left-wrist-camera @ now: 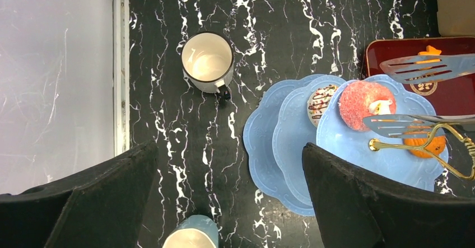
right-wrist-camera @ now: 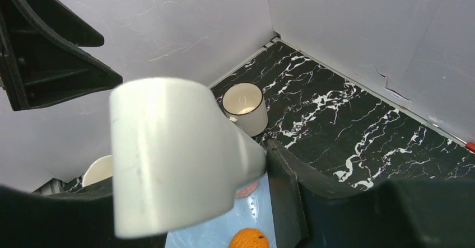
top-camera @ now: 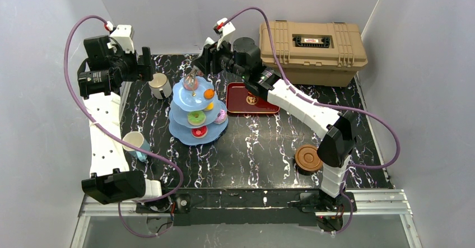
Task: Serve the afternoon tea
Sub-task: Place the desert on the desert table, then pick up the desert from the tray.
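Pink cake [left-wrist-camera: 361, 98] sits on the top tier of the light blue stand [top-camera: 179, 98], with the orange fruit [left-wrist-camera: 428, 144] at its 4 o'clock in the left wrist view. Lower tiers hold a chocolate-drizzled piece [left-wrist-camera: 320, 102], green donut [top-camera: 196, 117] and red donut [top-camera: 200, 131]. The stand is left of centre on the bench [top-camera: 263, 141].

Right end effector [top-camera: 199, 68] hovers over the top tier, clamped on the metal tongs [left-wrist-camera: 428, 68]. The blades are spread and one overlaps the cake's edge; contact unclear.

From the stand in the top view:
- 10 o'clock: silvery-beige cup [top-camera: 159, 85], upright.
- 8 o'clock: white-and-teal cup [top-camera: 136, 144].
- 4 o'clock: brown saucers [top-camera: 308, 158], well apart.
- 3 o'clock: dark red tray [top-camera: 263, 105], just beside.
- 2 o'clock: tan case [top-camera: 311, 43].

Left end effector [left-wrist-camera: 229, 164] hangs above the bench near the silvery-beige cup, fingers apart and holding nothing.
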Tool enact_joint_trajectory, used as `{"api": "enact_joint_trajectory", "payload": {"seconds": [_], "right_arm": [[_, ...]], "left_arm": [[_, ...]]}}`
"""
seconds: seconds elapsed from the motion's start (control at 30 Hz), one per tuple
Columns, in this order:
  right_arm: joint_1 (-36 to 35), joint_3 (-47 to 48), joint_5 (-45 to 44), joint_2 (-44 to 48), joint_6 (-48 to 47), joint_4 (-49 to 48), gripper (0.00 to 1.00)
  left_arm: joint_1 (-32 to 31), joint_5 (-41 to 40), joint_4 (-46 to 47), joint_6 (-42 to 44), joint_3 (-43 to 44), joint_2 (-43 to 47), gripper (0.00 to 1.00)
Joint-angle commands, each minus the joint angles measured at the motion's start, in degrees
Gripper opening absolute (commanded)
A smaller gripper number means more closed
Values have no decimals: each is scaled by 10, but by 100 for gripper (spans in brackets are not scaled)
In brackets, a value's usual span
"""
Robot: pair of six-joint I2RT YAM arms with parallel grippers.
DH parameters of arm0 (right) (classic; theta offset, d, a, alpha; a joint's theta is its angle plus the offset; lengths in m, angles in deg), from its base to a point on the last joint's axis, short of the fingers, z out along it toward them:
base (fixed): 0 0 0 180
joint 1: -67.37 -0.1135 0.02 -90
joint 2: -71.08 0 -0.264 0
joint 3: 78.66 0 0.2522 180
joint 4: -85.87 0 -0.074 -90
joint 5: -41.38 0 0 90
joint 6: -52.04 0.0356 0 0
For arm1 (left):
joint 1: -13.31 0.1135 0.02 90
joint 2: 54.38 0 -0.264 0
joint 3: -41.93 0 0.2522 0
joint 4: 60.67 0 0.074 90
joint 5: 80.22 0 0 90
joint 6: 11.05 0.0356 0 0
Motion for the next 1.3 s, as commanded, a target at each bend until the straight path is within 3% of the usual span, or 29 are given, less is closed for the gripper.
{"api": "enact_joint_trajectory", "payload": {"seconds": [0.0,0.63,1.0,1.27], "right_arm": [[1,7,-12,38,4,-54,59],[58,-42,-57,74,8,-58,59],[91,-112,4,109,39,-85,58],[100,-161,-84,133,-20,-42,57]], "left_arm": [[3,0,1,6,-10,20,98],[3,-5,7,14,-19,23,98],[4,-7,7,18,-19,22,98],[4,-3,7,17,-16,21,98]]}}
